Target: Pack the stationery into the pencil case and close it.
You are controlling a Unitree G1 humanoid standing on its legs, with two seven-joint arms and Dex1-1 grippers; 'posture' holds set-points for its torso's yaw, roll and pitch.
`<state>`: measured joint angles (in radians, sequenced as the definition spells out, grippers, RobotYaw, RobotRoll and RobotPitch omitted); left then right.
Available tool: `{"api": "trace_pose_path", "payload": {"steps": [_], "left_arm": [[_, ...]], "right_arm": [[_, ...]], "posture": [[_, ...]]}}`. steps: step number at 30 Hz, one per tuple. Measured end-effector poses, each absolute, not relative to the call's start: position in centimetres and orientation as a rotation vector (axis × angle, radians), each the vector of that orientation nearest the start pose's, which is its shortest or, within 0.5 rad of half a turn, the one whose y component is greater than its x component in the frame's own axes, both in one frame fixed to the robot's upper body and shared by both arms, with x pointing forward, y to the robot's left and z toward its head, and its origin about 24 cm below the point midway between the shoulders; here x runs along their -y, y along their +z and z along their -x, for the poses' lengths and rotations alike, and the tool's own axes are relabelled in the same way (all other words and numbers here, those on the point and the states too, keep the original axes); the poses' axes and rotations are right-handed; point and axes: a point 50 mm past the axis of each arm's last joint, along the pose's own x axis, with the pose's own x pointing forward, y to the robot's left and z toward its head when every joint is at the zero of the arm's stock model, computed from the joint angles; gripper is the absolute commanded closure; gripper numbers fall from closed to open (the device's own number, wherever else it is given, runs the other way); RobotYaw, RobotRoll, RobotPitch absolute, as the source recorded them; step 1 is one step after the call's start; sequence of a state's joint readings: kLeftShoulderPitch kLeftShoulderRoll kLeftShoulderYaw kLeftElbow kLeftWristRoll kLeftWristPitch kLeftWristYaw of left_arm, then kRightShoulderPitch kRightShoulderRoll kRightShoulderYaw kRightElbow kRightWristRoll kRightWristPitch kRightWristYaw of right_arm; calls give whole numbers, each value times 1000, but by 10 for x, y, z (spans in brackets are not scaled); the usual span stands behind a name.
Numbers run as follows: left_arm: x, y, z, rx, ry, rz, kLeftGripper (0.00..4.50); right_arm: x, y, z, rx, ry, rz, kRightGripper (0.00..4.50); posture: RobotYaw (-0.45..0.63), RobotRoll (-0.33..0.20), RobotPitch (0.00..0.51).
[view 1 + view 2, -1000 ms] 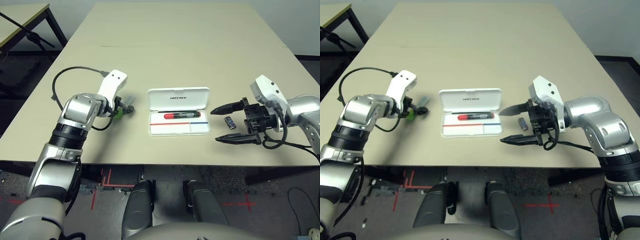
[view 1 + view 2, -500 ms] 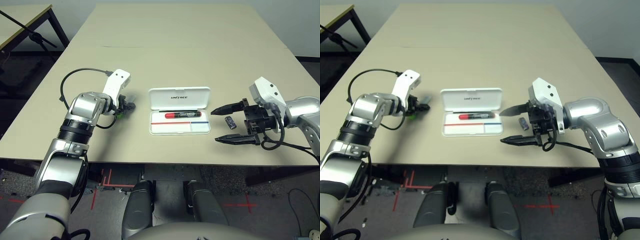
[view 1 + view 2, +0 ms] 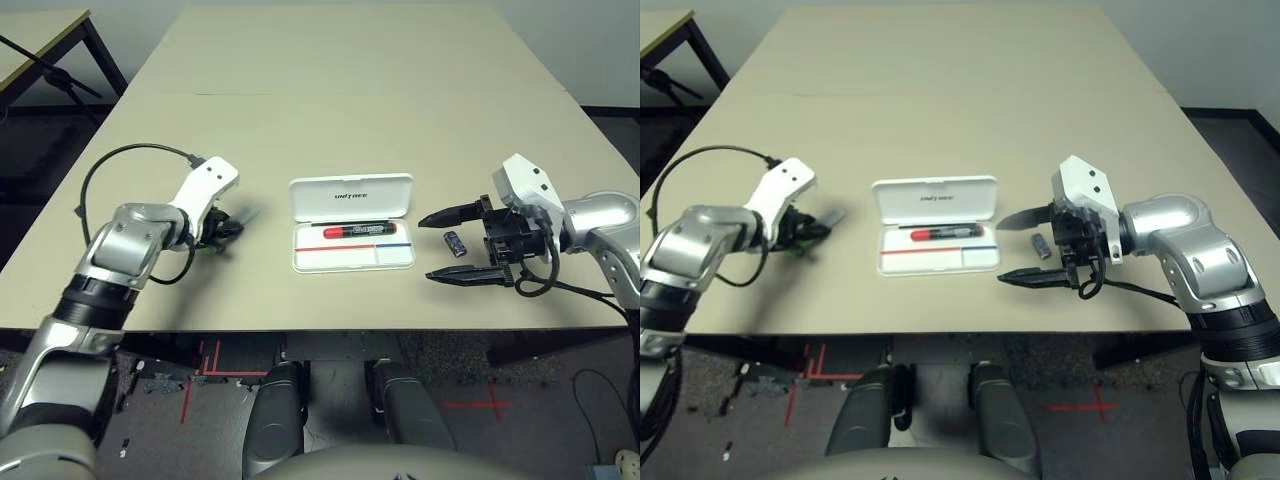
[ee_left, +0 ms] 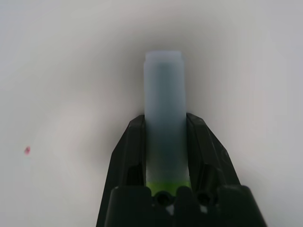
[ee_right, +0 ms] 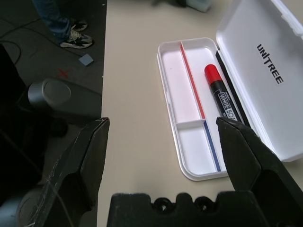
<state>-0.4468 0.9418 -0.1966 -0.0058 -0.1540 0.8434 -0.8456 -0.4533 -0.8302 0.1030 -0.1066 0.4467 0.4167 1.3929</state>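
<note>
The white pencil case point(image 3: 404, 258) lies open at the table's middle, its lid point(image 3: 350, 197) folded back. A red marker point(image 3: 352, 231) with a black label rests in the tray's far compartment, and shows in the right wrist view as the marker point(image 5: 221, 97) in the tray point(image 5: 173, 80). To the left of the case, my left gripper point(image 3: 226, 225) is shut on the light-green-and-white highlighter point(image 4: 164, 104), low over the table. A small dark purplish piece point(image 3: 455, 243) lies right of the case. My right gripper point(image 3: 425, 247) stands open around it, one finger on each side.
The table's front edge runs just below both grippers. A black cable point(image 3: 120, 160) loops over my left wrist. Another table's corner point(image 3: 45, 30) stands at the far left. A person's legs and shoes point(image 5: 59, 23) stand on the floor off the table's front edge.
My left gripper has shut on the highlighter and drawn slightly left and nearer with it. The right gripper, case and marker have stayed in place.
</note>
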Motion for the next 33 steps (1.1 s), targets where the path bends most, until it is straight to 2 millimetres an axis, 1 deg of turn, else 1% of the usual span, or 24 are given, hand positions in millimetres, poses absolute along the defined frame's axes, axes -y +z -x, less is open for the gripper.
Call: {"api": "trace_pose_path", "payload": {"steps": [3, 5, 10, 12, 17, 21, 22, 25, 33], "left_arm": [[-277, 137, -278, -754, -573, -592, 3409], [-280, 138, -272, -742, -606, -606, 3409], [-272, 146, -265, -681, -714, -617, 3409], [-264, 152, -263, -637, -768, -632, 3409], [-243, 161, -261, -554, -907, -643, 3409], [-222, 175, -260, -469, -1017, -678, 3409], [-214, 178, -260, -446, -1054, -680, 3409], [-196, 181, -260, -411, -1133, -699, 3409], [-163, 184, -266, -355, -1262, -709, 3409]], "right_arm": [[195, 171, -269, -245, 1464, 408, 0], [195, 170, -271, -242, 1461, 410, 0], [194, 173, -273, -226, 1467, 425, 0], [195, 173, -274, -226, 1464, 426, 0], [196, 173, -276, -229, 1462, 434, 0], [196, 173, -276, -231, 1467, 443, 0], [196, 173, -276, -234, 1468, 445, 0], [197, 173, -276, -241, 1466, 452, 0], [201, 172, -276, -259, 1450, 478, 0]], "posture": [[69, 0, 137], [73, 0, 137], [81, 0, 137], [82, 0, 136], [81, 0, 134], [75, 0, 133], [71, 0, 133], [63, 0, 131], [52, 0, 127]]}}
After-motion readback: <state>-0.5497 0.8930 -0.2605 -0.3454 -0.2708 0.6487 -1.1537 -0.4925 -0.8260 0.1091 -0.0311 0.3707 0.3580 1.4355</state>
